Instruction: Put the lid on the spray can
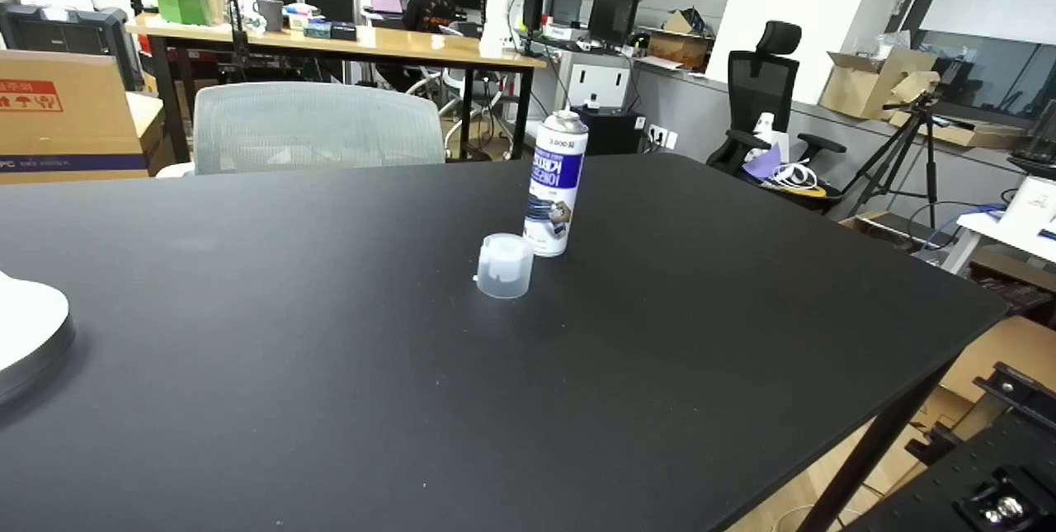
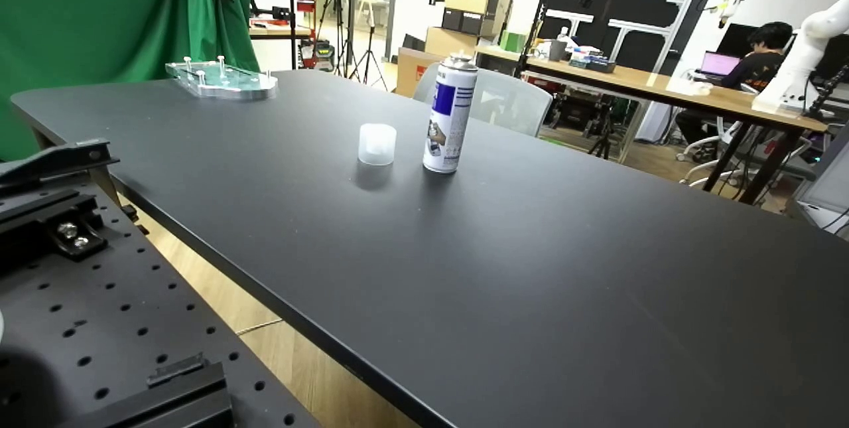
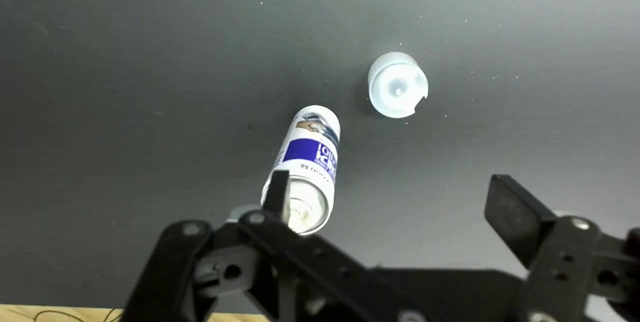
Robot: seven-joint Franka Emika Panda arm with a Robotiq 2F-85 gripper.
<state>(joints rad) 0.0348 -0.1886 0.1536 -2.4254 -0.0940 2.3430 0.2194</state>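
Observation:
The lid [image 1: 505, 266] is a small translucent cap standing on the dark table. It also shows in an exterior view [image 2: 377, 144] and in the wrist view [image 3: 397, 85], where its open side appears to face up with a notch in the rim. The spray can [image 1: 558, 184] stands upright beside it, apart from it, white with a blue band; it also shows in an exterior view [image 2: 451, 113]. My gripper [image 1: 580, 16] is open and empty, high above the table. In the wrist view [image 3: 395, 202] its left finger covers part of the can's top [image 3: 306, 172].
The dark table [image 1: 330, 350] ends at a right edge in an exterior view. A white rounded object [image 1: 31, 326] lies at its left. A clear plate with pegs [image 2: 222, 79] lies at a far corner. A black perforated mount [image 2: 132, 322] and a grey chair [image 1: 318, 128] adjoin the table.

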